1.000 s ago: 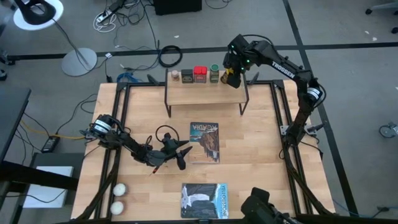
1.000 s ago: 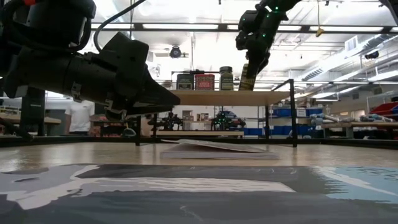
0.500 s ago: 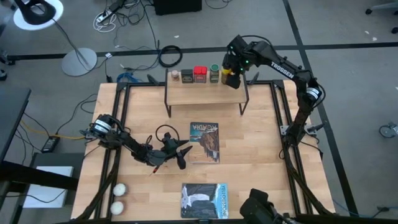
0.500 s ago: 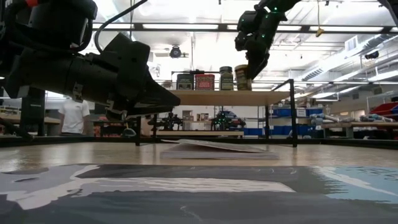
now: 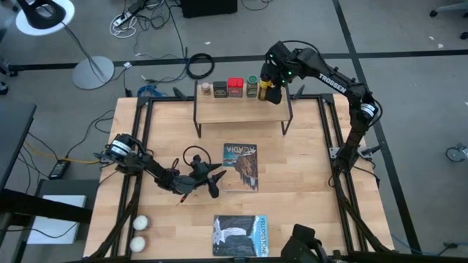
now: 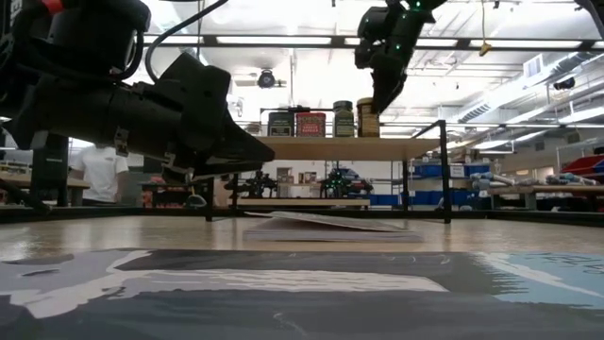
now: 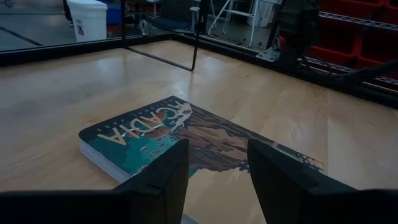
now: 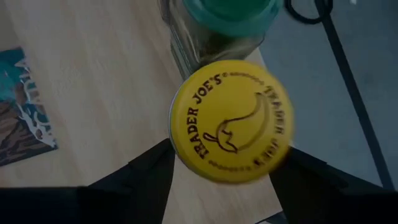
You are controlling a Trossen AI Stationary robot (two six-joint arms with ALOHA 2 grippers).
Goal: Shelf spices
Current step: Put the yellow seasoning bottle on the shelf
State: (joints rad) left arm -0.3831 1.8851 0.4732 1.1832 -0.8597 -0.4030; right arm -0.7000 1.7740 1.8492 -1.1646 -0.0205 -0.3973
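The shelf (image 5: 241, 109) stands at the far edge of the surface (image 5: 307, 183), a narrow light-wood board on thin black legs. Five spice containers sit in a row along its back edge. From the left in the high view they are a tiny pale jar (image 5: 207, 88), a dark square tin (image 5: 220, 88), a red tin (image 5: 235, 87), a green jar (image 5: 252, 86) and a yellow-lidded jar (image 5: 272, 93). The yellow-lidded jar stands at the row's right end, just beside the green jar.

The right pincer (image 5: 273, 76) hangs directly above the yellow-lidded jar. In the right wrist view its two dark fingers (image 8: 146, 177) stand apart on either side of the yellow lid (image 8: 231, 121), spread wider than the lid and not pressing on it, so the pincer is open. In the low view the right pincer (image 6: 381, 94) sits just above the jar (image 6: 368, 117), whose base rests on the shelf board (image 6: 349, 146).

The left pincer (image 5: 213, 180) lies low over the surface near the middle, just beside a book (image 5: 242, 166). In the left wrist view its fingers (image 7: 163, 177) are partly spread with nothing between them, pointing at the book's cover (image 7: 161, 134). A second book (image 5: 240, 235) lies near the front edge, and two white balls (image 5: 139, 232) rest at the front left corner.
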